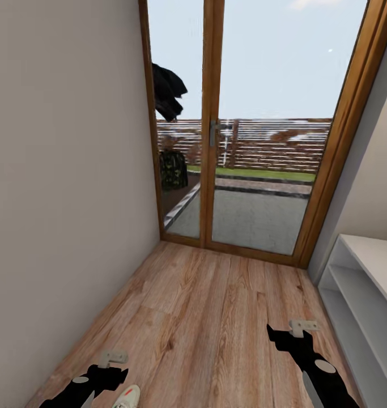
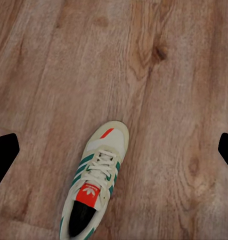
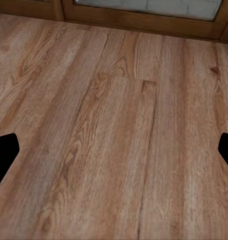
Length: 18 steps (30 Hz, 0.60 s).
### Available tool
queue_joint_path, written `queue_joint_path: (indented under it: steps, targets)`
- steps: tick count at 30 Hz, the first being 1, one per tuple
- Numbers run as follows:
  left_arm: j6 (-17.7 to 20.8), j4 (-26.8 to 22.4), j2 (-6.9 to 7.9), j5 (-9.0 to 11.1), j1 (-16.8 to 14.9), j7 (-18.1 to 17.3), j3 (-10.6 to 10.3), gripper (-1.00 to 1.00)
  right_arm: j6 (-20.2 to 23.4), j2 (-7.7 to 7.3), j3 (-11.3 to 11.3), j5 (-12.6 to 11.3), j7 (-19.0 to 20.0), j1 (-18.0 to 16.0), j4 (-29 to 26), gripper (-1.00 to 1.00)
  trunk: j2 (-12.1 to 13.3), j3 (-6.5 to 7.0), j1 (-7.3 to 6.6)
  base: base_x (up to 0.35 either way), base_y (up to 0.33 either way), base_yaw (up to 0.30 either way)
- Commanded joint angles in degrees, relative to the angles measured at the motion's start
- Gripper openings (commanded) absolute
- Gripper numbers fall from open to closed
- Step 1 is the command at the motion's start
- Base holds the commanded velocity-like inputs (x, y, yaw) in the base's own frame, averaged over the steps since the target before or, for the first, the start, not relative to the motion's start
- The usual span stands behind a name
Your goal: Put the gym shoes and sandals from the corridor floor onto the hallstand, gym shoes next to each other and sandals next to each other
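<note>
The robot is facing down a narrow corridor toward a wood-framed glass door (image 1: 238, 124). Beyond the glass, a paved yard and a slatted fence (image 1: 272, 144) are showing. A plain beige wall (image 1: 63, 170) is running along the robot's left side.

The corridor floor (image 1: 216, 317) is lying in light brown wood planks with visible grain and knots. One gym shoe (image 2: 93, 180) is resting on these planks, sole down, cream-white with green side stripes, white laces and a red tongue patch. In the head view its toe (image 1: 127, 396) is showing at the bottom edge, just beside the left arm. The second gym shoe and the sandals cannot be located.

A light-grey shelf unit (image 1: 357, 294) with open shelf rows is standing against the right wall, near the door. Whether it is the hallstand cannot be told.

The left gripper (image 2: 114, 150) is hanging above the gym shoe, not touching it, its jaws spread wide with the shoe lying between the two dark fingertips (image 2: 4, 152). The right gripper (image 3: 114, 150) is hanging over bare planks near the door's threshold, its jaws likewise spread wide, holding nothing. In the head view the right gripper (image 1: 302, 327) is sitting near the shelf unit.
</note>
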Motion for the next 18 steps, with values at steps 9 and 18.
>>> queue_joint_path:
  steps: [9, 18]
  targets:
    - [0.08, -0.06, -0.02, -0.57, -0.02, -0.35, 0.43, 1.0, 1.16, -0.01, 0.08, -0.5, -0.02, -0.02, -1.42, 1.0, -3.65, -1.71, 1.98, 0.0, 0.0, -0.005]
    - [-0.09, -0.06, 0.08, -0.71, -0.02, -0.32, 0.33, 1.0, 1.29, -0.01, 0.1, -0.42, -0.02, -0.02, -1.52, 1.0, -7.26, -3.51, 3.95, 0.0, 0.0, -0.003]
